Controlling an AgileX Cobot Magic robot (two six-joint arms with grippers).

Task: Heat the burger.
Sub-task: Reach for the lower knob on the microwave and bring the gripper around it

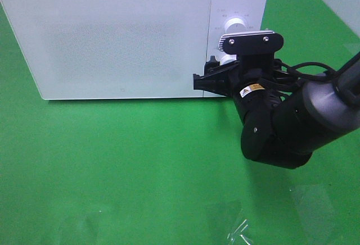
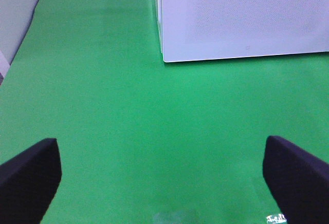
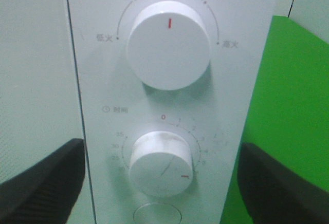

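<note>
I can't see the burger anywhere; I'd guess it sits behind the shut door of the boxy white microwave (image 1: pixel 124 37). The right gripper (image 3: pixel 162 180) hangs released, jaws wide either side of the small round white timer knob (image 3: pixel 162 163). Closing off-centre, it could slip or overturn the dial. The left gripper (image 2: pixel 164 178) is spread open above the green cloth (image 2: pixel 118 106).
</note>
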